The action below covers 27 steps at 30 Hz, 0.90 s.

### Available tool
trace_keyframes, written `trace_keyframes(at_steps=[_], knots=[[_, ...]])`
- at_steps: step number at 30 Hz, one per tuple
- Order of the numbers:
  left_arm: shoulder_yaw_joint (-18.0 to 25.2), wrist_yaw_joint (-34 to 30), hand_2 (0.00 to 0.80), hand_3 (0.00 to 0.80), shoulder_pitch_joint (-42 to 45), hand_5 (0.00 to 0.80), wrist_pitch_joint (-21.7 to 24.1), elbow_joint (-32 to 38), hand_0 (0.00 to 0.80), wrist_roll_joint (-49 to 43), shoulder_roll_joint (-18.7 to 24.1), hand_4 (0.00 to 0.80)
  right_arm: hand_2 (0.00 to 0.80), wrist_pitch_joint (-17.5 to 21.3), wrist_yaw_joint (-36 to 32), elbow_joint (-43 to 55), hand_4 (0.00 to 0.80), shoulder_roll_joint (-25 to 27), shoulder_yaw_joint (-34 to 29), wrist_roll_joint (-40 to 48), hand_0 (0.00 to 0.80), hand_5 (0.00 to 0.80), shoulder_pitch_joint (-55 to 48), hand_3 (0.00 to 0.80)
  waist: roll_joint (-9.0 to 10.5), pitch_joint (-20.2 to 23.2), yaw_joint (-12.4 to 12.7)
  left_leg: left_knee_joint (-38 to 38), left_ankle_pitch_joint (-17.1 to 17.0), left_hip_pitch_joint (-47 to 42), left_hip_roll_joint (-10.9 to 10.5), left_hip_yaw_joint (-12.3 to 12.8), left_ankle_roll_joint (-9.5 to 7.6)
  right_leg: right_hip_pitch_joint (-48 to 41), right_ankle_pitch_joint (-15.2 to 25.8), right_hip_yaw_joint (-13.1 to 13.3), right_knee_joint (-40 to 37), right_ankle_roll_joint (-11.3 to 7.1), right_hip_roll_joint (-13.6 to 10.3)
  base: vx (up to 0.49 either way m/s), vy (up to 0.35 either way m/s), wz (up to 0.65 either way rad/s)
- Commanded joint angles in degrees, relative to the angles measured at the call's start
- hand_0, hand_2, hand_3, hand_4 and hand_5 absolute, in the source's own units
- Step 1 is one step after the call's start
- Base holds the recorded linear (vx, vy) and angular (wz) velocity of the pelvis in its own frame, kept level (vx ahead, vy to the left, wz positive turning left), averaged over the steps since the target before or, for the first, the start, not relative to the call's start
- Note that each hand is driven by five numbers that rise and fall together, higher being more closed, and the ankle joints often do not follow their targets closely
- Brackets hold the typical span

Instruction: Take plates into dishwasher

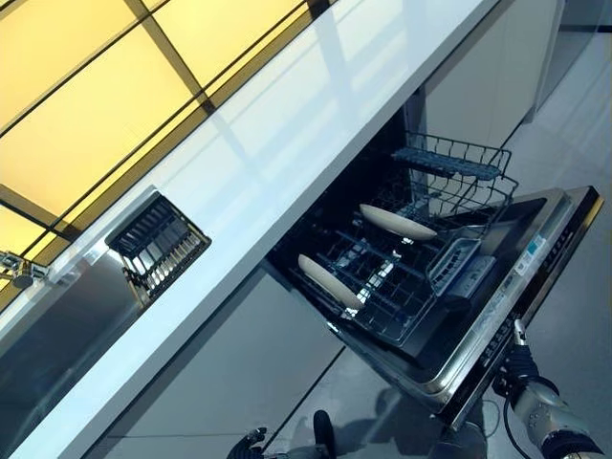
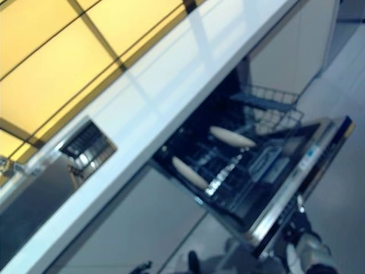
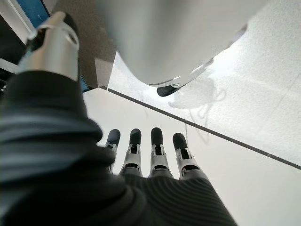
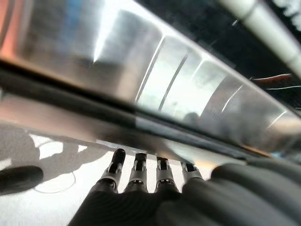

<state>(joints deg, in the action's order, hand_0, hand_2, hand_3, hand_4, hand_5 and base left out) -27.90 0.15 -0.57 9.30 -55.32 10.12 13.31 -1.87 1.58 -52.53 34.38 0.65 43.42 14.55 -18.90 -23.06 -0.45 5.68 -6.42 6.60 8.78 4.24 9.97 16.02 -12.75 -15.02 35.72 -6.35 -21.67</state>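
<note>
The dishwasher door (image 1: 535,277) hangs open below the white table (image 1: 287,163), its lower rack (image 1: 382,287) pulled out. Two pale plates stand on edge in that rack: one plate (image 1: 328,280) nearer the table, the other plate (image 1: 397,222) farther back. The right hand (image 1: 517,365) is at the door's outer edge, fingers (image 4: 136,172) straight, holding nothing. The left hand (image 3: 150,160) hangs low over the floor (image 3: 244,75), fingers extended and empty.

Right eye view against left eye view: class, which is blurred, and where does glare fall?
Right eye view: smeared throughout, plates soft-edged. Left eye view: crisp, rack wires distinct; pale glare streaks the counter. Right wrist view: bright glare on the dishwasher door.
</note>
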Motion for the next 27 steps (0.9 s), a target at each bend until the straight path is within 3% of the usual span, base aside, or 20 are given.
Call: trace_keyframes(at_steps=[1,11,27], knots=[[0.8,1.1,0.0,0.0,-1.7,0.0,0.3,2.0,0.0,-1.1,1.6,0.0,0.0,1.4,-4.3,6.1,0.0,-6.2,5.2,-2.1,0.0,0.0,10.3,0.0,2.19,-0.3,6.0,-2.3,-5.5,3.8,-2.8,-1.1,-1.42,-9.9,2.3,-3.2,-7.8,1.77,0.6,0.062,0.028,0.06],[3.0,0.8,0.0,0.0,-0.9,0.0,-0.6,1.5,0.0,-2.2,2.5,0.0,0.0,2.4,-5.9,10.0,0.0,-8.7,6.5,-2.3,0.0,0.0,10.4,0.0,5.5,-0.5,8.1,1.2,-3.0,4.0,-3.7,-2.5,-2.22,-13.0,5.5,-4.8,-11.8,0.3,0.0,0.068,-0.003,0.08],[8.1,0.4,0.0,0.0,1.8,0.0,-1.3,-1.1,0.0,-4.2,5.2,0.0,0.0,2.6,-7.9,16.9,0.0,-15.0,9.9,-3.8,0.0,0.0,10.9,0.0,12.76,3.5,13.5,1.4,-1.1,2.5,-2.3,-4.3,-2.64,-21.5,10.4,-7.8,-22.0,-1.75,1.8,0.096,-0.031,0.05]])
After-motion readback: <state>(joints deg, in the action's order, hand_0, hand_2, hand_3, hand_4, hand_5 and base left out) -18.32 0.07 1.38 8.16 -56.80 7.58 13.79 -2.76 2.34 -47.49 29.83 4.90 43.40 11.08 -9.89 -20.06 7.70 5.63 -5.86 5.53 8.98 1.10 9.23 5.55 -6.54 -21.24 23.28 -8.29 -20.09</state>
